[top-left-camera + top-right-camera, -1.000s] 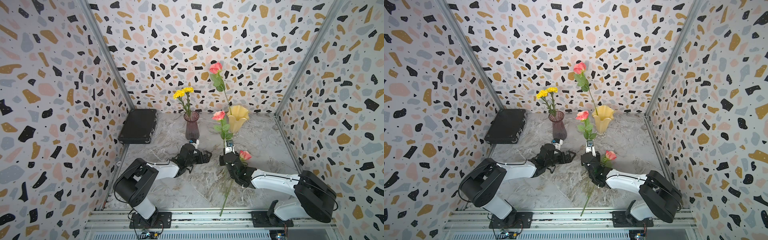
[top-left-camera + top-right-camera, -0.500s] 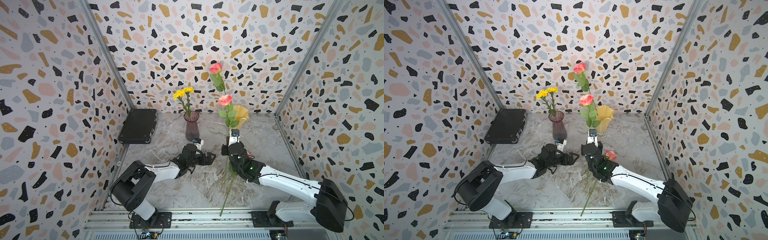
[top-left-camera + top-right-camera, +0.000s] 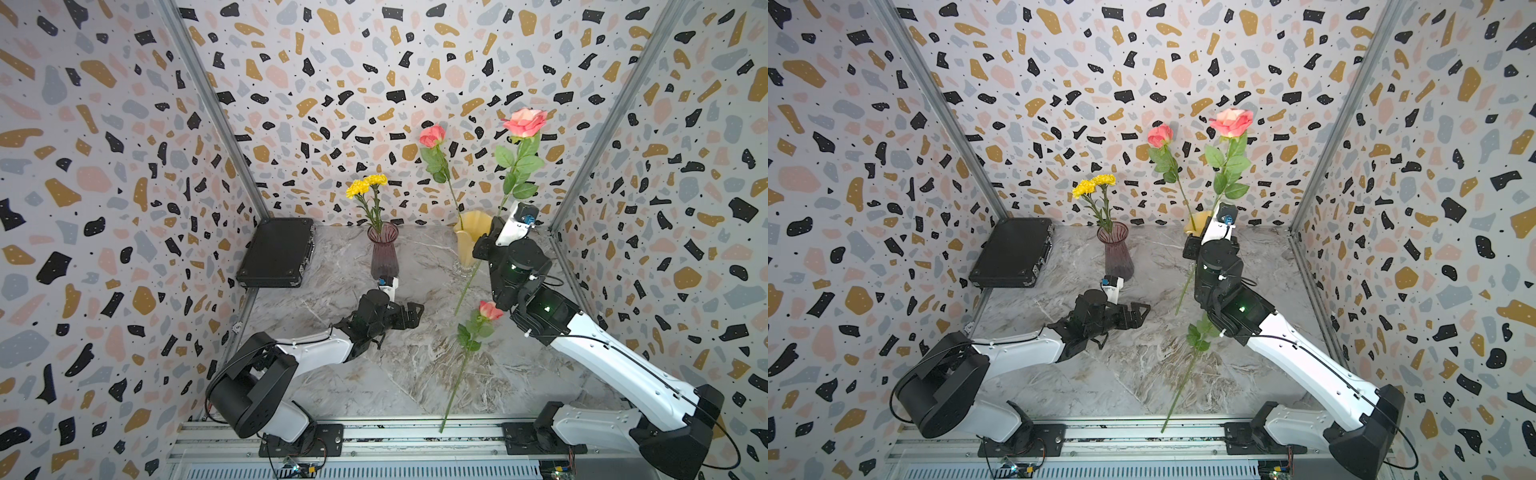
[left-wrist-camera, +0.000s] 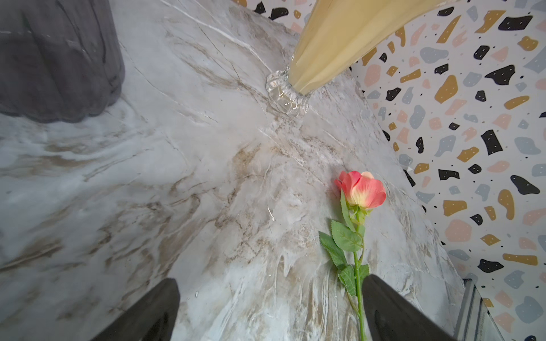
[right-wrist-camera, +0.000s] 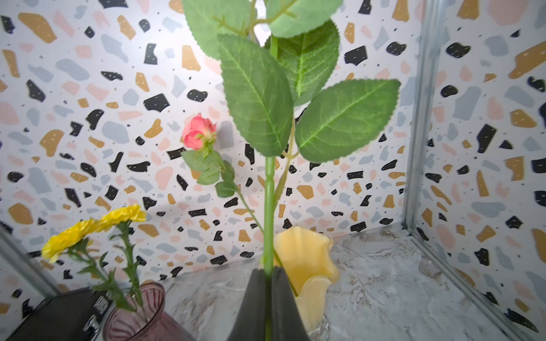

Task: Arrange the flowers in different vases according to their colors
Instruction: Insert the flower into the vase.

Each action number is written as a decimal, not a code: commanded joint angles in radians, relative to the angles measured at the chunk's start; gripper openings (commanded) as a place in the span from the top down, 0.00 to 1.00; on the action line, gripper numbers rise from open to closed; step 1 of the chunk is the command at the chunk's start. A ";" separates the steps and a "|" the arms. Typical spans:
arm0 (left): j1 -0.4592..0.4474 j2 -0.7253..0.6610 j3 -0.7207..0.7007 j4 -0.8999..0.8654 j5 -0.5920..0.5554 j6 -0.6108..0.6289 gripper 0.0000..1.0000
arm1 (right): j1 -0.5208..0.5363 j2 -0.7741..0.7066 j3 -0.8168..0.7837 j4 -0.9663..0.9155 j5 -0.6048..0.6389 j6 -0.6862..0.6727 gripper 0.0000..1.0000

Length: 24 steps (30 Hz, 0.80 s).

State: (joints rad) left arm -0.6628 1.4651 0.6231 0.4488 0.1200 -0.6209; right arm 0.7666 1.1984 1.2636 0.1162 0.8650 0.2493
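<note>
Clamping the stem of a pink rose beside the yellow vase, right claw; left claw apart above table.

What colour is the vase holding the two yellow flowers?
The vase is ribbed, translucent purple-pink, seen best in a top view.

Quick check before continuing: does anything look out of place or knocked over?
One pink rose lies flat on the marble table, unplaced. Right gripper holds a second rose. Nothing spilled or tipped.
</note>
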 commanded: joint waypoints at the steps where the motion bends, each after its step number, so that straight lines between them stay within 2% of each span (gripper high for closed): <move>1: -0.001 -0.047 -0.036 0.027 -0.072 0.012 0.01 | -0.067 0.039 0.078 0.032 0.053 0.008 1.00; 4: -0.001 -0.080 -0.044 -0.012 -0.146 0.003 0.01 | -0.150 0.145 0.203 0.046 0.025 0.006 1.00; 7: -0.002 -0.099 -0.061 -0.004 -0.178 -0.014 0.01 | -0.208 0.276 0.374 0.046 0.005 -0.052 1.00; 9: -0.003 -0.106 -0.062 -0.003 -0.184 -0.010 0.01 | -0.227 0.351 0.456 0.088 -0.001 -0.114 1.00; 11: -0.001 -0.118 -0.043 -0.054 -0.210 0.026 0.01 | -0.240 0.415 0.485 0.221 -0.003 -0.219 1.00; 15: 0.001 -0.140 -0.008 -0.162 -0.313 0.034 0.01 | -0.279 0.572 0.635 0.387 0.005 -0.392 1.00; 20: 0.002 -0.149 -0.002 -0.160 -0.300 0.053 0.01 | -0.329 0.729 0.786 0.507 -0.038 -0.535 1.00; 24: 0.003 -0.139 -0.008 -0.152 -0.295 0.038 0.01 | -0.378 0.798 0.804 0.542 -0.020 -0.545 1.00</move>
State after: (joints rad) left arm -0.6621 1.3350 0.5880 0.2878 -0.1593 -0.5903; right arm 0.4191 1.9972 2.0197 0.5533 0.8310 -0.2283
